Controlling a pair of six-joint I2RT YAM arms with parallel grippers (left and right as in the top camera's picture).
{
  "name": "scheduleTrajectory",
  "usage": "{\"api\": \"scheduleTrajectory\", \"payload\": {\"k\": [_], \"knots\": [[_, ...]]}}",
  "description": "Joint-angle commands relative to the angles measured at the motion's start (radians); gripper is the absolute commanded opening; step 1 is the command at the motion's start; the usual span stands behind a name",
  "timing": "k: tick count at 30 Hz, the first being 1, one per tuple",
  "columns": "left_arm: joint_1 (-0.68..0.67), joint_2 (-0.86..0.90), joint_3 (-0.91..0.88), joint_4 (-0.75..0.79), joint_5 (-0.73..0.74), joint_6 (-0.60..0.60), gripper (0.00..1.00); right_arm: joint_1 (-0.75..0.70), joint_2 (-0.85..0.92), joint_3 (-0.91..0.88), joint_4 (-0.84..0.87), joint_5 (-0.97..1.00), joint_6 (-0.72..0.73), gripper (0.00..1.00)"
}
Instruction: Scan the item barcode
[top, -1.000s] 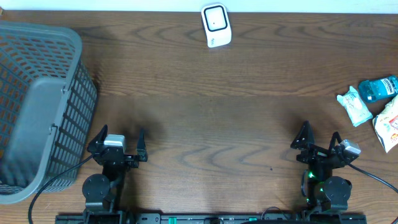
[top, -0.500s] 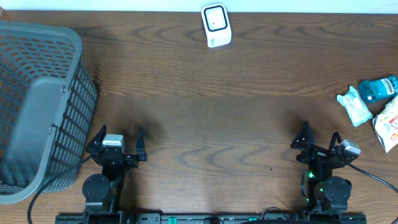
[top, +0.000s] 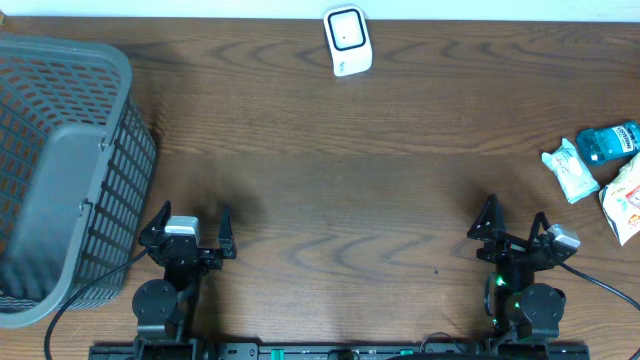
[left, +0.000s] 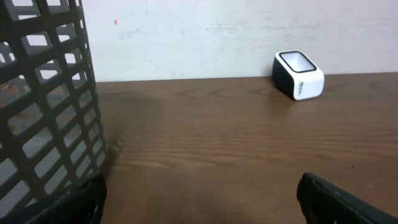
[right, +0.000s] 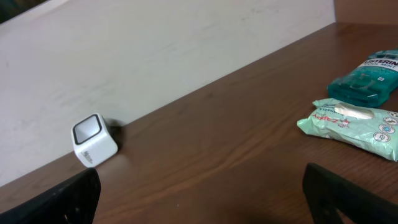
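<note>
A white barcode scanner (top: 347, 40) with a dark window stands at the table's far edge; it shows in the left wrist view (left: 298, 74) and the right wrist view (right: 94, 148). The items lie at the right edge: a teal mouthwash bottle (top: 608, 141) (right: 364, 76), a green-and-white wipes pack (top: 570, 170) (right: 351, 124) and a pale packet (top: 625, 198). No barcode shows. My left gripper (top: 190, 226) (left: 199, 202) and right gripper (top: 514, 222) (right: 199, 199) sit near the front edge, both open with nothing between the fingers, far from the items.
A large grey mesh basket (top: 60, 170) (left: 43, 106) fills the left end of the table, right beside my left gripper. A pale wall runs behind the table's far edge. Brown wood tabletop (top: 340, 190) stretches between the grippers and the scanner.
</note>
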Motion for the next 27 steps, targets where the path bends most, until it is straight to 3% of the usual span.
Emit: {"api": "scheduleTrajectory", "payload": {"k": [1, 6, 10, 20, 27], "knots": [[0.0, -0.01, -0.029, -0.016, -0.005, -0.011, 0.98, -0.011, -0.006, -0.001, -0.002, 0.013, -0.015, 0.99], [0.0, -0.01, -0.029, -0.016, -0.005, -0.011, 0.98, -0.011, -0.006, -0.001, -0.002, 0.012, -0.034, 0.99], [0.0, -0.01, -0.029, -0.016, -0.005, -0.011, 0.98, -0.011, -0.006, -0.001, -0.002, 0.011, -0.209, 0.99], [0.0, -0.01, -0.029, -0.016, -0.005, -0.011, 0.98, -0.011, -0.006, -0.001, -0.002, 0.012, -0.454, 0.99], [0.0, -0.01, -0.029, -0.016, -0.005, -0.011, 0.98, -0.011, -0.006, -0.001, -0.002, 0.012, -0.464, 0.99]]}}
